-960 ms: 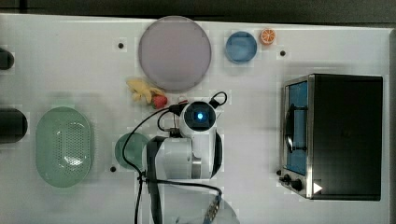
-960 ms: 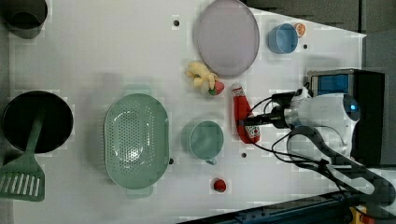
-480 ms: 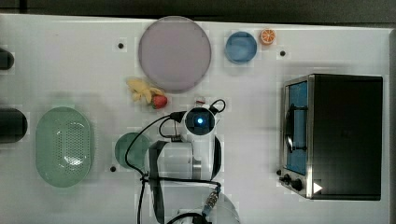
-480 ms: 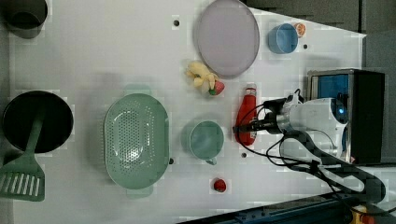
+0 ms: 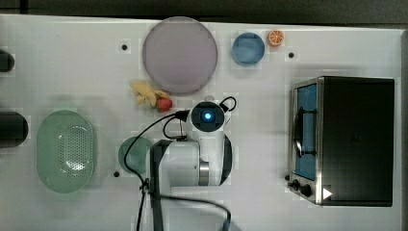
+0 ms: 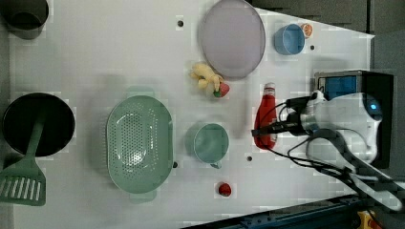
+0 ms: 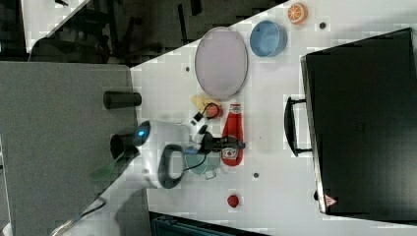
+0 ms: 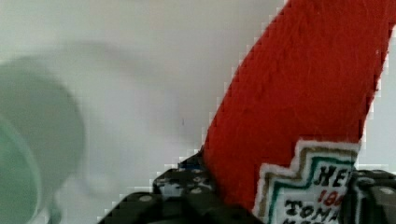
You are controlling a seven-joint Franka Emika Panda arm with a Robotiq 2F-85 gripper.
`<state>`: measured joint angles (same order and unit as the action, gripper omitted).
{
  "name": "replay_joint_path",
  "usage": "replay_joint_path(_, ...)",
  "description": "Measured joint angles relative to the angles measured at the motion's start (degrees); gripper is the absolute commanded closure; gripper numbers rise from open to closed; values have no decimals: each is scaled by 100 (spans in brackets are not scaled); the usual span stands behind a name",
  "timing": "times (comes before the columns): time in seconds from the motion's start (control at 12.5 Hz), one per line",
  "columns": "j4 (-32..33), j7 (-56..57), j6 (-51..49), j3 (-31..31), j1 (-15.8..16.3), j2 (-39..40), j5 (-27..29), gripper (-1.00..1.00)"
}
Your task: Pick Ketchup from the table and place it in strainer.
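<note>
The ketchup [image 6: 265,116] is being pinched by the claw [image 6: 265,130] above the white bench [image 6: 119,57] (beside the green cup [image 6: 210,143]), well apart from the strainer [image 6: 138,143].

Bright, even overhead light; blocky compression throughout. Soft shadows on the white bench [image 6: 119,57]. Close-up ketchup [image 8: 303,107] sharp, cup [image 8: 28,154] out of focus.

Fuzzy cloth-like red ketchup [image 8: 299,102], perforated matt plastic strainer [image 6: 138,143], brushed-metal oven [image 5: 346,139], smooth white table [image 5: 72,62]
</note>
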<state>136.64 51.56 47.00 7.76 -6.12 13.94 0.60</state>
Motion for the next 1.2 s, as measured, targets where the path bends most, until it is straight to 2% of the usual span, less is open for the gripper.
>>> replay_joint_path(0.16,-246,-3,-1041,53,-10,-733,6,-24)
replay_joint_path(0.48,-1544,-227,-2575,245,-65,-1595,30,-24)
replay_joint_path(0.8,-1936,-823,-2661,739,-70,-1831,146,-24)
replay_joint_path(1.04,-1914,-1662,-2676,1586,-10,-1686,129,-24)
replay_joint_path(1.2,-1891,-2286,-2582,2120,149,-1441,150,-24)
